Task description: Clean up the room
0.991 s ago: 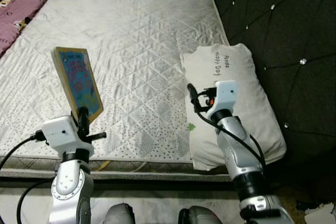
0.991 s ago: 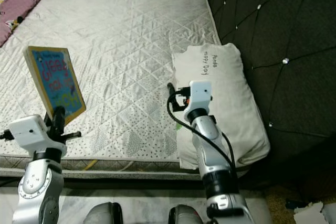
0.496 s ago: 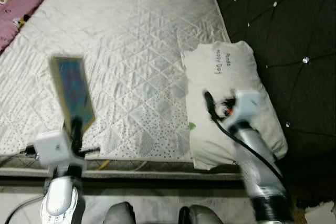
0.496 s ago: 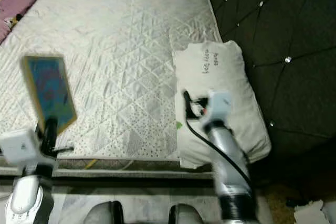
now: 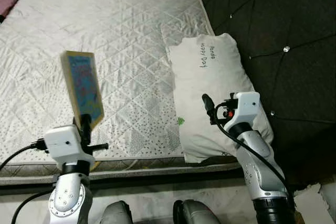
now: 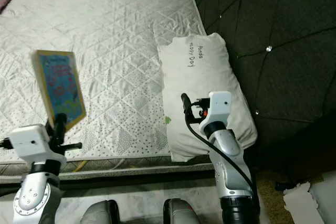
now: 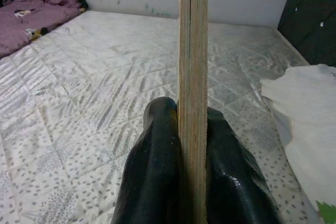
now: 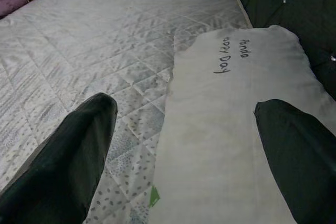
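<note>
Bed: bare quilted white mattress with a diamond stitch pattern, running from the near edge to the far wall. A corner of a purple blanket lies at its far left.

Left pincer: raised over the near left edge of the mattress, its two black fingers clamped flat against both faces of a book.

Book: thin, wood-coloured edge, blue cover with coloured lettering (too small to read). It stands upright out of the left pincer, gripped at its lower edge, the rest rising above the fingers and tilted slightly, held clear of the mattress. In the left wrist view it appears edge-on, as a narrow vertical strip between the two pads.

Pillow: off-white, with dark handwritten words near its far end and a small green mark at its near left edge. It lies on the right side of the mattress against the headboard.

Right pincer: hovering over the near end of the pillow, fingers spread wide, nothing between them. The book is well apart from it, to its left.

Headboard: dark, tufted, with shiny studs, along the right of the bed.
</note>
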{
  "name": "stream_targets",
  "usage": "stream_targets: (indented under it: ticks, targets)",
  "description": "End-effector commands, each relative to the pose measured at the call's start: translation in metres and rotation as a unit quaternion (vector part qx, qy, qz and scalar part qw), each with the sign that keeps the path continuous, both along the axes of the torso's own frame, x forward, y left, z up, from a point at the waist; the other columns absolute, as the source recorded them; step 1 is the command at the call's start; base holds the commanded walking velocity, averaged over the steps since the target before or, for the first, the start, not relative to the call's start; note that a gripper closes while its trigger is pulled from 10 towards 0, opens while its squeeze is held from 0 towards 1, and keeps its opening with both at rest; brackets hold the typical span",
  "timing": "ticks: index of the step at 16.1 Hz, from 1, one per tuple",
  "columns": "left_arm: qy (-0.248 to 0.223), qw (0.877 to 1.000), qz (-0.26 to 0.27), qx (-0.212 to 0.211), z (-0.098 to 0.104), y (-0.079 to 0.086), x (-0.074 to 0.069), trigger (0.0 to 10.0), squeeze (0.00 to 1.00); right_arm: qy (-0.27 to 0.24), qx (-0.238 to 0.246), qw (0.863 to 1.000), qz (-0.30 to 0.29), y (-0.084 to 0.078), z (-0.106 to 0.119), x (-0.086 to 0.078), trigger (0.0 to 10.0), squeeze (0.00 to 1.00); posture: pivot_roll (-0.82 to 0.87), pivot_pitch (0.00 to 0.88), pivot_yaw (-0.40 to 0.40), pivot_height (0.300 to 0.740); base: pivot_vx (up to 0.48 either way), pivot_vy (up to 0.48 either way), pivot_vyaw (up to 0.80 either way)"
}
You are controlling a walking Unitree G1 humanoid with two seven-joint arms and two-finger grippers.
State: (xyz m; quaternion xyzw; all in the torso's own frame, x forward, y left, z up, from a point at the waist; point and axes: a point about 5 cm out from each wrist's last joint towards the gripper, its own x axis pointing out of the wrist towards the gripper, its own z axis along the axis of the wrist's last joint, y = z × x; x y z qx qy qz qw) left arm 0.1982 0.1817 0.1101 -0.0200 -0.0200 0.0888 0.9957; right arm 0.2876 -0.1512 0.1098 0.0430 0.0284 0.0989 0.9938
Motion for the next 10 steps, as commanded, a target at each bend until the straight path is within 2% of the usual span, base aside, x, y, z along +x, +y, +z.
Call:
stream_targets:
  ticks: [1,10]
  targets:
    - [-0.014,1.0,0.004,0.013,0.0075,0.0031,-0.0008,10.0,0.0,-0.002,0.003,1.0,0.002,0.0026,0.0033,0.0011,10.0,0.0,-0.02,0.149,-0.02,0.74,0.0,0.0,0.0]
    - [-0.014,1.0,0.003,0.015,0.009,0.0031,0.0033,10.0,0.0,-0.002,0.023,1.0,0.019,0.0124,0.0062,0.0044,10.0,0.0,-0.02,0.156,-0.019,0.74,0.0,0.0,0.0]
